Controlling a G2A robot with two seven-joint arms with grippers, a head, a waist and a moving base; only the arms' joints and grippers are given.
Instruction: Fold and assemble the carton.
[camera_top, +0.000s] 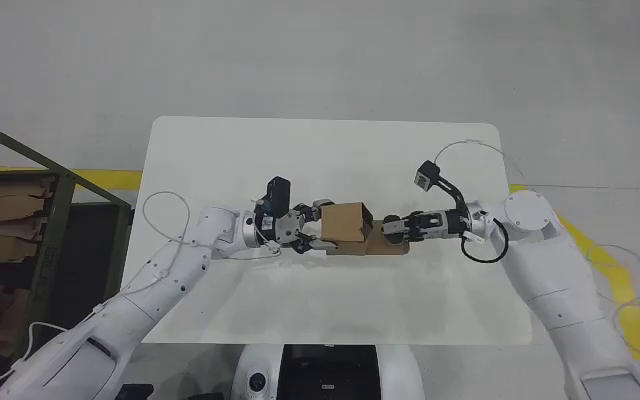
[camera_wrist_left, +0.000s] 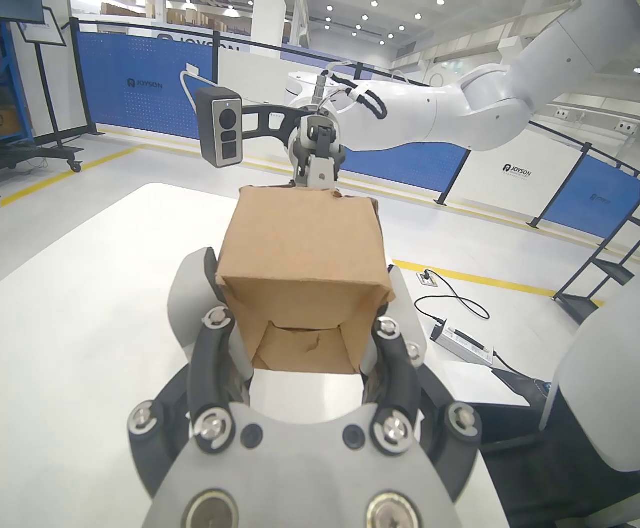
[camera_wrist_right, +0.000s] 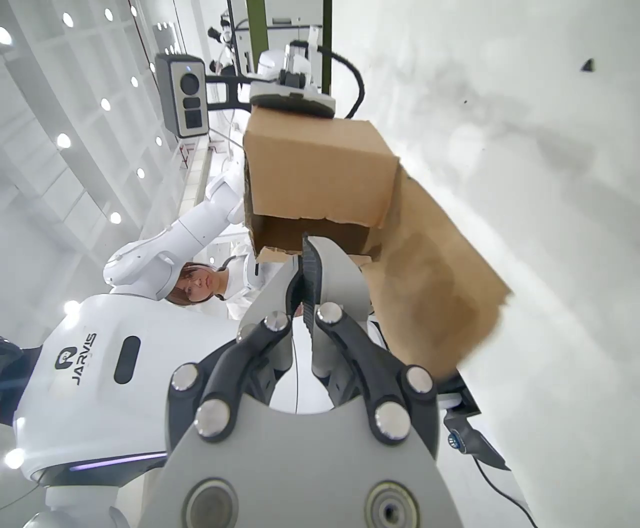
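carton (camera_top: 345, 222) | brown cardboard, squared into a box | one end open, one flap outspread | middle of table (camera_top: 250, 300)

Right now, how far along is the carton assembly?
Done: the carton is squared into a box shape. In hand: the left gripper is clamped across its open end; the right gripper, shut, has its tips at the opposite end. To do: a long flap sticks out unfolded on that side, and the end facing the left gripper is not closed.

One carton (camera_top: 345, 222) — two end effectors (camera_top: 300, 228) (camera_top: 392, 226).
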